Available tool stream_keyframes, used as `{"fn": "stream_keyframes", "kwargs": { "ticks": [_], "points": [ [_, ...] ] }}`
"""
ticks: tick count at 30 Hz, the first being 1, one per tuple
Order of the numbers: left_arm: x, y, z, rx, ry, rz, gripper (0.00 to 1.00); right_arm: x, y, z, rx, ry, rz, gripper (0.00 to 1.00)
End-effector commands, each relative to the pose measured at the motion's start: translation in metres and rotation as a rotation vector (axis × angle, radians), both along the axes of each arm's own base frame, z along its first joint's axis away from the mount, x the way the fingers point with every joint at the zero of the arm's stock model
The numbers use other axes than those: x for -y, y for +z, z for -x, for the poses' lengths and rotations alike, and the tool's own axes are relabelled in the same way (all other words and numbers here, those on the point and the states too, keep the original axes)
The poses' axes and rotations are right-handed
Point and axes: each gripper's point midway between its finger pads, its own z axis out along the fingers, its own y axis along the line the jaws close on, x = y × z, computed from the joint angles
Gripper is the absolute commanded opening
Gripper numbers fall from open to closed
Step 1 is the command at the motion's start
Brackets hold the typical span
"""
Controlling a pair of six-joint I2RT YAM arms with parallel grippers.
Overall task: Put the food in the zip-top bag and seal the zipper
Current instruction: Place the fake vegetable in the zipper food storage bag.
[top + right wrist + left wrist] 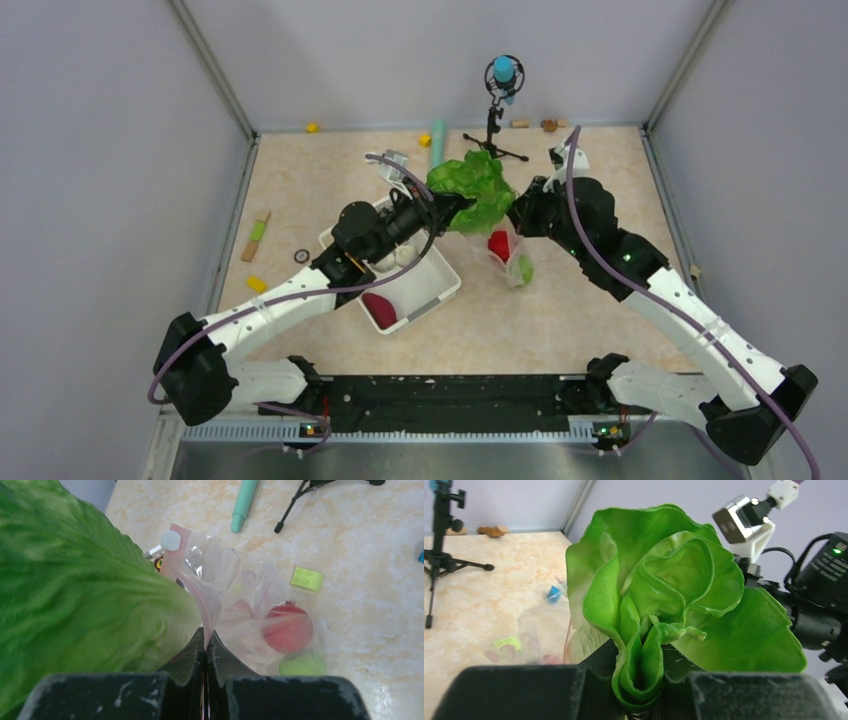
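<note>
My left gripper (452, 208) (641, 670) is shut on the stem end of the green leafy cabbage (476, 188) (664, 595) and holds it in the air, right at the mouth of the zip-top bag (507, 252) (235, 595). My right gripper (516, 215) (206, 647) is shut on the bag's pinkish zipper edge (200, 602) and holds the mouth up. The red apple (498, 244) (288, 627) and green apple (525, 268) (302, 664) lie inside the bag. The cabbage fills the left of the right wrist view (85, 610). A dark maroon root (379, 309) lies in the white basket (440, 290).
A teal cylinder (438, 130) (244, 502) and a black tripod stand (494, 125) (439, 550) stand behind the bag. Small blocks lie about: yellow (257, 284), green (306, 578), blue (554, 594). The enclosure walls ring the table.
</note>
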Motion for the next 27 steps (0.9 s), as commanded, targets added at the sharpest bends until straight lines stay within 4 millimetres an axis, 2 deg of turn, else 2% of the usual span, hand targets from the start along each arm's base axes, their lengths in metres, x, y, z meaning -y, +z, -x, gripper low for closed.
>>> {"fn": "stream_keyframes", "kwargs": {
  "ticks": [1, 5, 9, 13, 15, 17, 19, 22, 24, 27],
  "points": [
    [0.012, 0.029, 0.033, 0.15, -0.181, 0.028, 0.0, -0.009, 0.03, -0.001, 0.074, 0.013, -0.149, 0.0],
    [0.02, 0.026, 0.063, 0.274, -0.343, -0.015, 0.0, -0.012, 0.034, 0.003, 0.076, 0.031, -0.18, 0.0],
    [0.023, 0.016, 0.075, 0.379, -0.405, -0.049, 0.0, -0.018, 0.039, 0.011, 0.072, 0.078, -0.211, 0.0],
    [0.036, 0.004, 0.089, 0.483, -0.547, -0.111, 0.0, -0.024, 0.043, 0.02, 0.059, 0.128, -0.232, 0.0],
    [0.042, 0.001, 0.089, 0.481, -0.597, -0.145, 0.0, -0.025, 0.045, 0.022, 0.055, 0.14, -0.236, 0.0],
    [0.046, 0.002, 0.08, 0.446, -0.57, -0.153, 0.0, -0.025, 0.046, 0.025, 0.052, 0.15, -0.239, 0.0],
    [0.046, 0.004, 0.063, 0.368, -0.475, -0.139, 0.0, -0.023, 0.047, 0.026, 0.054, 0.143, -0.244, 0.0],
    [0.036, 0.004, 0.02, 0.166, -0.235, -0.095, 0.0, -0.021, 0.049, 0.027, 0.056, 0.132, -0.255, 0.0],
    [0.029, -0.004, -0.002, 0.01, -0.103, -0.037, 0.0, -0.021, 0.051, 0.026, 0.064, 0.132, -0.263, 0.0],
    [0.021, -0.022, -0.023, -0.175, 0.03, 0.017, 0.0, -0.025, 0.053, 0.025, 0.066, 0.136, -0.29, 0.0]
  ]
}}
